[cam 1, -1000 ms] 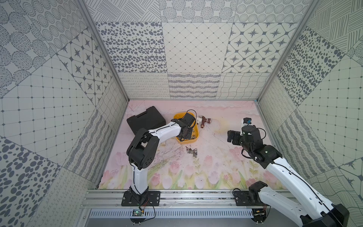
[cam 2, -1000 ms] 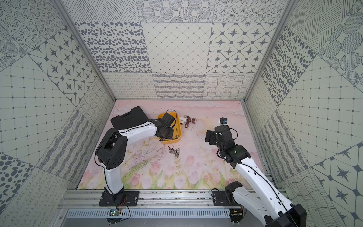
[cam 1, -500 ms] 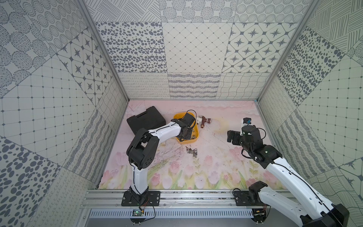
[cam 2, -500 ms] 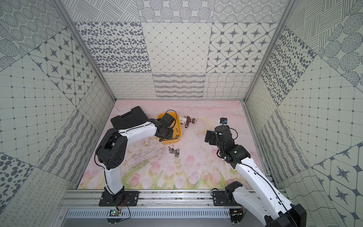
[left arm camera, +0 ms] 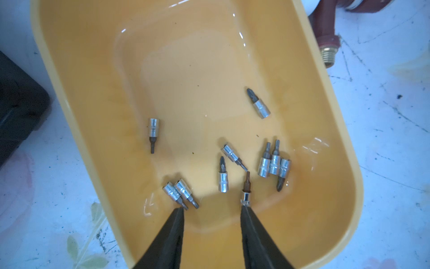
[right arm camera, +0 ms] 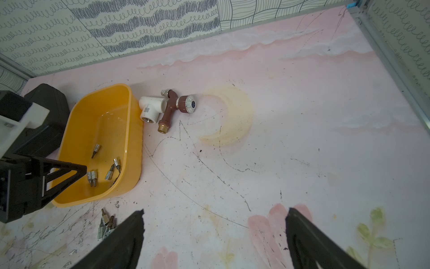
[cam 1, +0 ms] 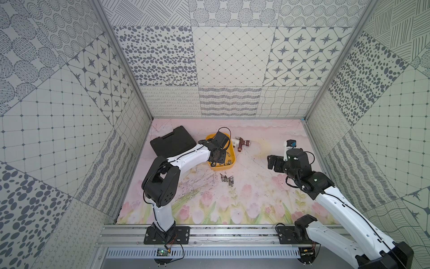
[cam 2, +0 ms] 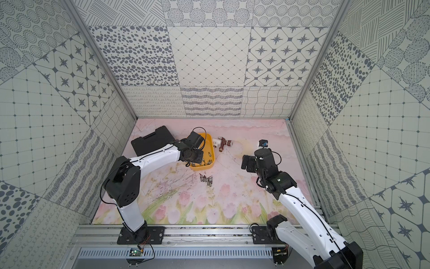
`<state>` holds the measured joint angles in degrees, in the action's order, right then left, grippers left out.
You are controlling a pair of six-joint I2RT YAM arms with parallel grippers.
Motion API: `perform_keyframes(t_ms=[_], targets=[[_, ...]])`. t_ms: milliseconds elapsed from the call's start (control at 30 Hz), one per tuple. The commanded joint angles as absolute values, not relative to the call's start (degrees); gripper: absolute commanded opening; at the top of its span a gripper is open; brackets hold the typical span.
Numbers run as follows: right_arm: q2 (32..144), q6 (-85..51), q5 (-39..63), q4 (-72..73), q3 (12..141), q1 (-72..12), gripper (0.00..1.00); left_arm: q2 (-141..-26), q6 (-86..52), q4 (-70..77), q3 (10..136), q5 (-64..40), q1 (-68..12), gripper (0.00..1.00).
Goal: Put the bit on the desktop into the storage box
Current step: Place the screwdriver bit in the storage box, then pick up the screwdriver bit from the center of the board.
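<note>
Pink tulip desktop sat inside patterned walls. Black tool case sat far left. Left gripper hung over the yellow storage box, jaws parted with nothing between them. A brown bit lay at one jaw's tip, possibly touching. Other bits lay scattered in the box. Loose bits clustered on the desktop just beside it. Faucet lay near the box. Right gripper hovered wide open, empty.
</note>
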<state>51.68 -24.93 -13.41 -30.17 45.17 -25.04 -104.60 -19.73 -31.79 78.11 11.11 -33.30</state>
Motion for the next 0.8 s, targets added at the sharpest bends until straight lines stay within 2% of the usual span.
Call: perform_keyframes(t_ms=[0,267,467,767], targets=[[51.76,-26.64,-10.66,-28.26,45.50,-24.96,0.97,-100.69,-19.25,-32.97,76.41,11.60,-33.00,0.48],[56.65,-28.72,-4.96,-25.83,46.48,-26.77,0.96,-93.63,-20.67,-30.44,70.66,11.95,-32.61,0.56],[62.47,-29.09,-5.77,-24.88,47.75,-32.47,0.91,-87.18,-23.00,-26.62,65.00,12.51,-30.97,0.61],[72.76,-29.19,-6.02,-25.86,50.72,-39.64,0.76,-76.79,-26.53,-18.94,55.37,15.85,-28.89,0.74]])
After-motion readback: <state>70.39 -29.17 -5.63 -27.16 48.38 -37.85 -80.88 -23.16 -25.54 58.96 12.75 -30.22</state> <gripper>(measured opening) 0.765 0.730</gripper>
